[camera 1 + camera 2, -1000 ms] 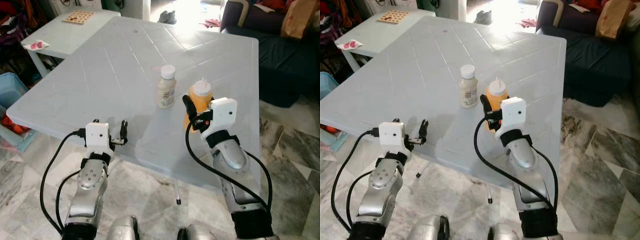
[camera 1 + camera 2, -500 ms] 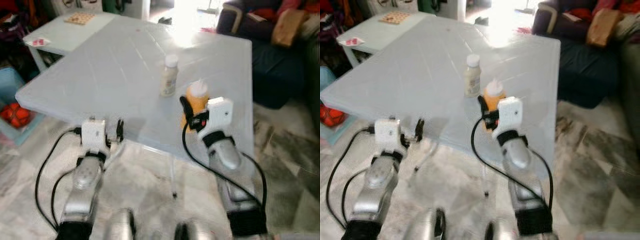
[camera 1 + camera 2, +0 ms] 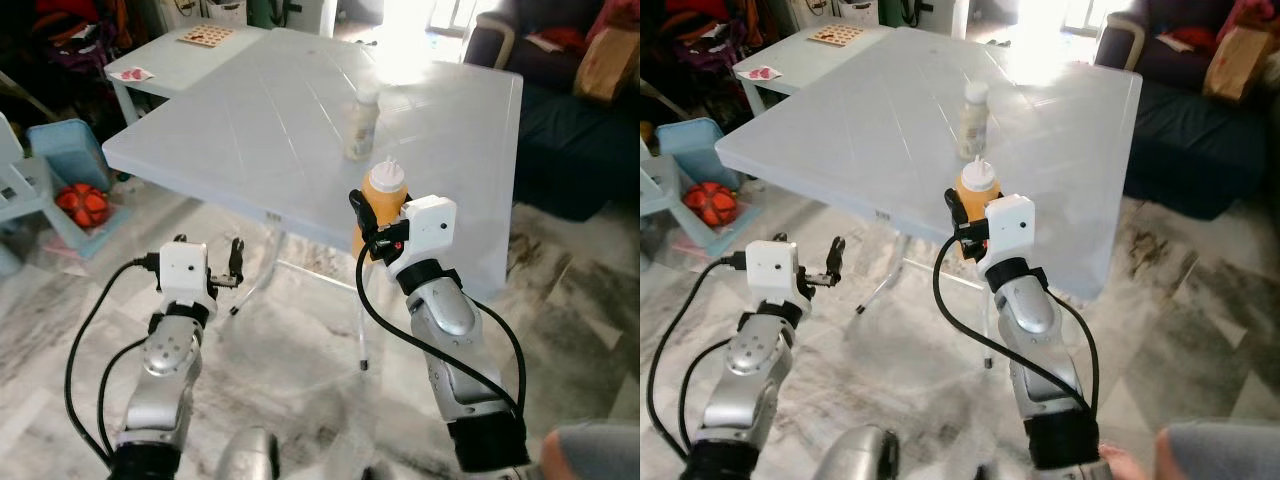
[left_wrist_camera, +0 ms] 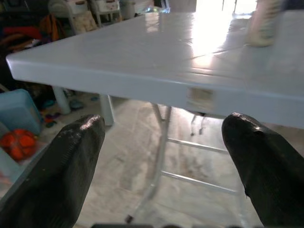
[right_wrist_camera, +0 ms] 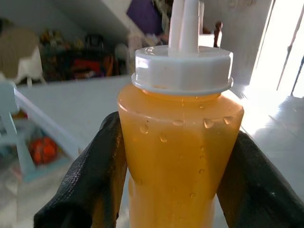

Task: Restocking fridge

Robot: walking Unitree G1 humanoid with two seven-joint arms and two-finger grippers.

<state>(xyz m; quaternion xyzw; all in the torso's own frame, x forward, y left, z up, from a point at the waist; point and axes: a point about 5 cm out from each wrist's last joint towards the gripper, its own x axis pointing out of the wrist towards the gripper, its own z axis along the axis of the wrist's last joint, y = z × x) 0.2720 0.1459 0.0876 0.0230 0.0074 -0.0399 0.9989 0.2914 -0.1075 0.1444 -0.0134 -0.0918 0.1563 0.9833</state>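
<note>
My right gripper (image 3: 372, 216) is shut on an orange squeeze bottle (image 3: 385, 193) with a white nozzle cap, held upright in the air in front of the table's near edge. In the right wrist view its two black fingers (image 5: 92, 183) press against the sides of the orange bottle (image 5: 180, 142). A cream bottle (image 3: 362, 124) with a white cap stands on the white table (image 3: 270, 110). My left gripper (image 3: 233, 265) is open and holds nothing, low before the table; its wrist view looks under the table's edge (image 4: 142, 83).
A blue bin (image 3: 70, 180) with a red ball stands on the floor at the left. Behind it is a small side table (image 3: 165, 65). A dark sofa (image 3: 570, 130) is at the right. A person's grey sleeve (image 3: 592, 455) is at the bottom right.
The view has pulled back from the table. The orange bottle, which was held up over the table in my right gripper, now hangs in the air off the near edge. The cream bottle stays put.
</note>
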